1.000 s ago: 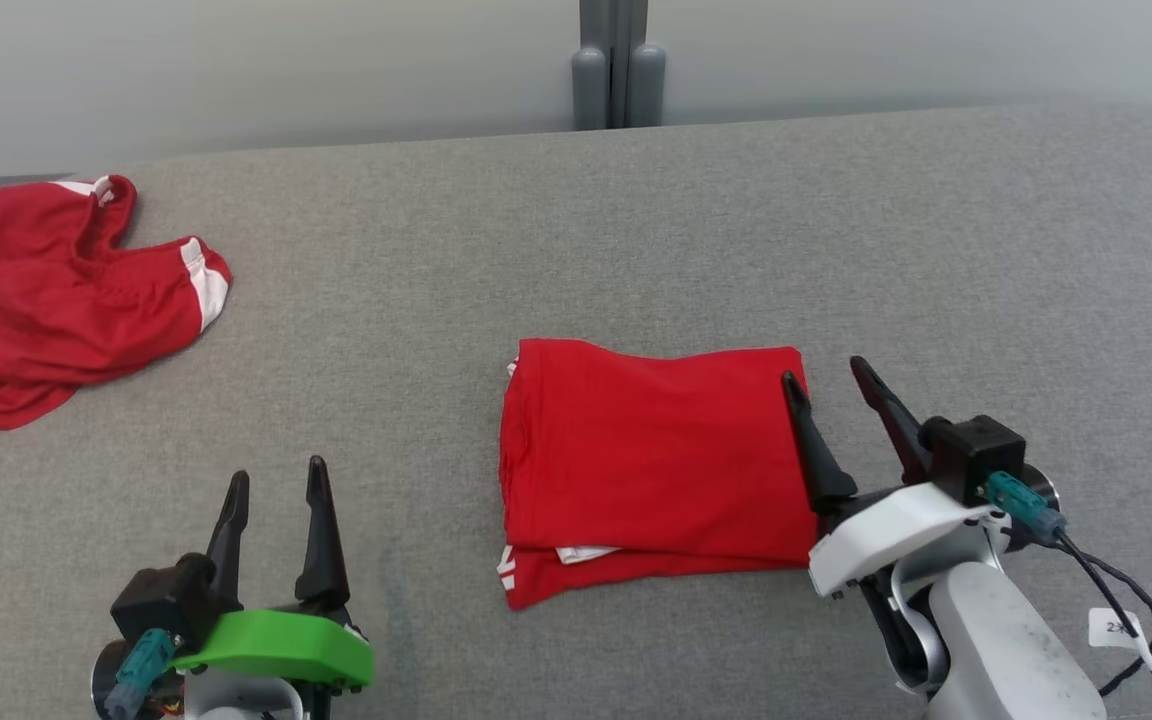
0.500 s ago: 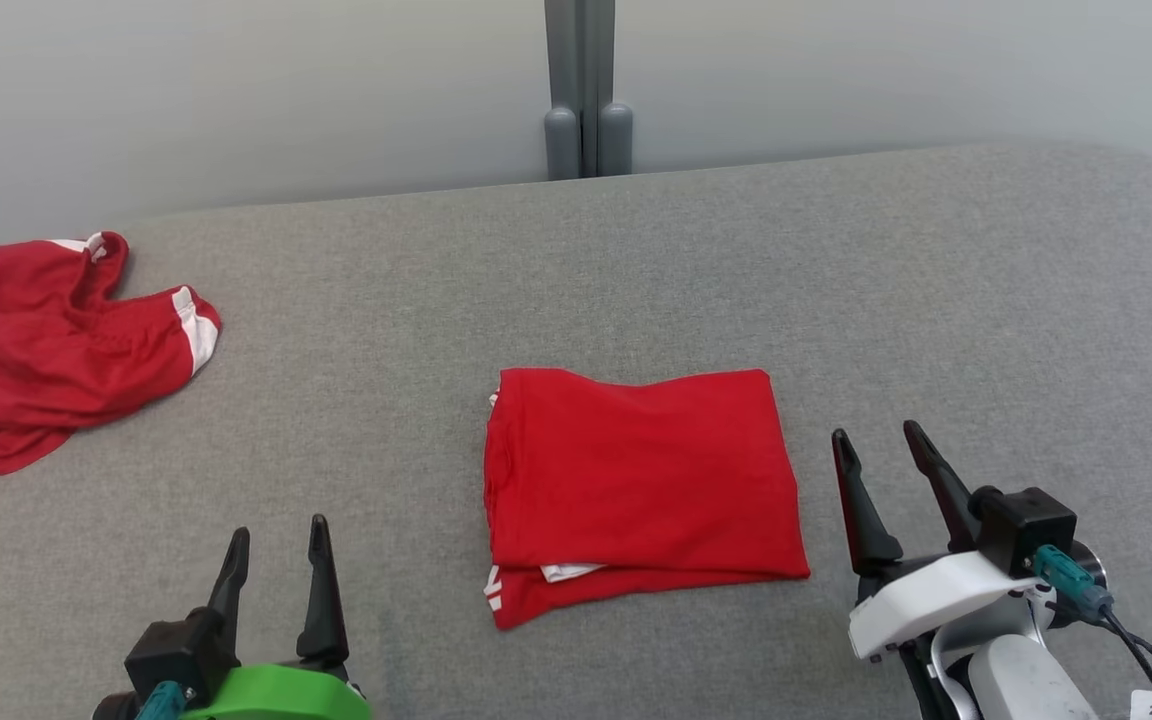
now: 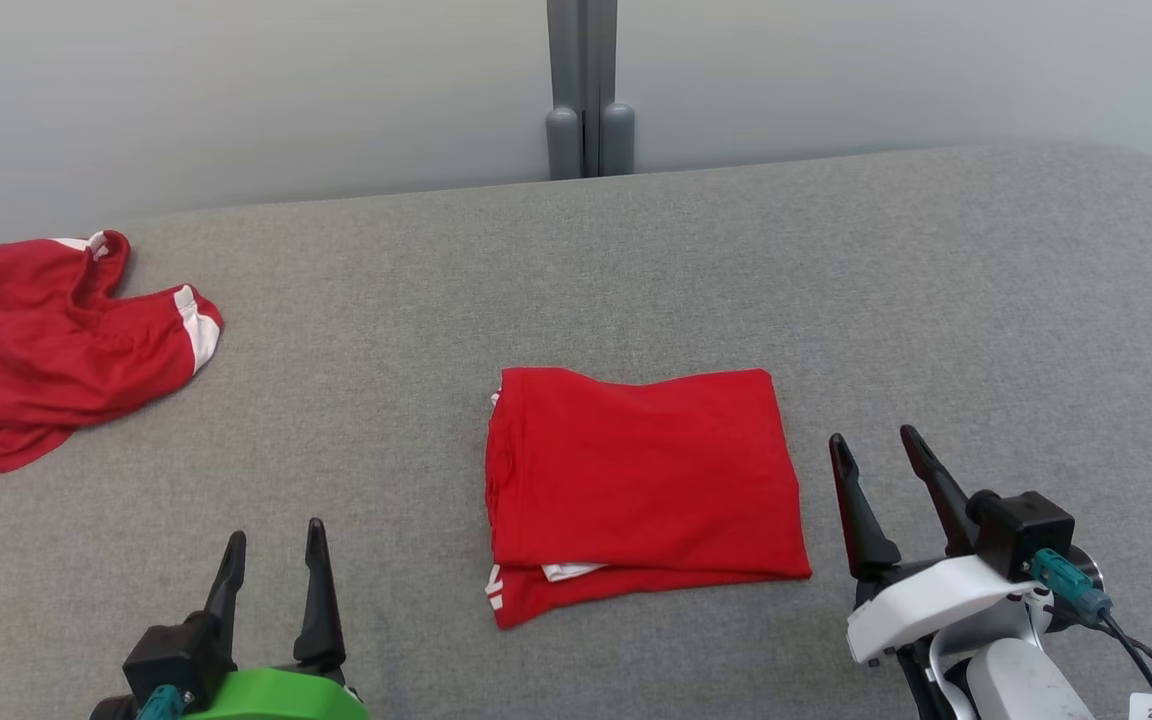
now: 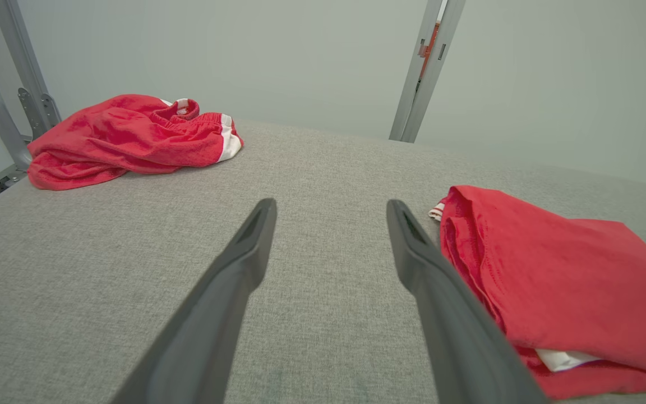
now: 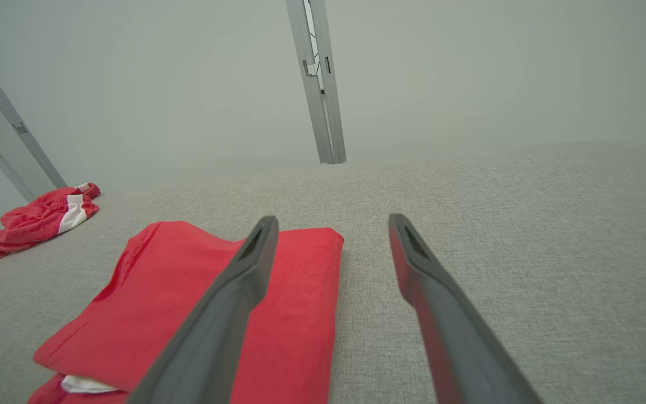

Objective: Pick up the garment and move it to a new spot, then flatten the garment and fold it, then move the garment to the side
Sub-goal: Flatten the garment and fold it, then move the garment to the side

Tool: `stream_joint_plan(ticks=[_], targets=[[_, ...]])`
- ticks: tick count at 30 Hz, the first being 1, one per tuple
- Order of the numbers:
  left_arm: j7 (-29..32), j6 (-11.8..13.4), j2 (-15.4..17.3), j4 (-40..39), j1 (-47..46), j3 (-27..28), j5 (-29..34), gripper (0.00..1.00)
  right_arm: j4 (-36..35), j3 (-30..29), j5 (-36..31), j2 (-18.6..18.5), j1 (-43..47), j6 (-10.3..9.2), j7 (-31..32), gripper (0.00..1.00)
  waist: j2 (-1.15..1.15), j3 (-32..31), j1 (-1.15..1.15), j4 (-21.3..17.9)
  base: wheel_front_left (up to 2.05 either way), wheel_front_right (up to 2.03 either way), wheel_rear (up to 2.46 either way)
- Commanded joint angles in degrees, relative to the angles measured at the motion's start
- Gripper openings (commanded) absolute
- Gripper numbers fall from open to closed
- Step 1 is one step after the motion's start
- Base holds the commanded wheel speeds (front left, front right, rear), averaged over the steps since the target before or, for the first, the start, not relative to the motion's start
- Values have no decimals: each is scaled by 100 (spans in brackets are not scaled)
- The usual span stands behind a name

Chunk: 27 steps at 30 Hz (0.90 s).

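Since already folded square, lies free on desk point(image 3: 936, 300), garment point(image 3: 641, 475) just left of right hand point(image 3: 871, 437) and well right of left hand point(image 3: 275, 530), both wide, empty, seemingly poised to shift it aside.

The garment point(image 3: 641, 480) is plain bright red, with a little white at its lower left edge. The shorts point(image 3: 46, 340) are the same red, with white bands at the leg hems and a touch of white at the waist. The surface point(image 3: 936, 300) is mid grey with a fine woven fleck. The wall point(image 3: 236, 90) is a pale grey-green, and the post point(image 3: 586, 90) is a darker grey. The left end effector point(image 3: 275, 532) has black fingers point(image 3: 321, 600) above a vivid green bracket point(image 3: 276, 695). The right end effector point(image 3: 872, 436) has black fingers too, above a white shell point(image 3: 936, 600). The plug point(image 3: 1066, 585) on the right wrist is teal, and its cable point(image 3: 1151, 660) is black.
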Motion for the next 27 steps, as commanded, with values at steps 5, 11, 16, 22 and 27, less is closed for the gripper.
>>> stream_joint_plan(ticks=[5,11,16,22,27], targets=[[-19,-28,-34,-31,46,52,64,100,69,-53,-25,-9,-12,-6,-18,100,0,45,0,20,0,0,0],[-19,-64,-47,-81,-60,29,115,100,302,-297,-184,-11,-272,-6,274,100,0,173,0,110,0,0,0],[-19,-95,-45,-171,-184,37,190,100,489,-478,-348,-11,-655,-6,1071,100,0,319,0,248,0,0,0],[-19,-107,-60,-229,-269,-19,194,100,750,-445,-231,-10,-1038,-7,2037,100,0,531,0,490,0,0,0],[-19,-68,-74,-285,-340,-31,154,100,1079,-419,-70,-17,-1219,-7,2552,100,0,723,0,693,0,0,0]])
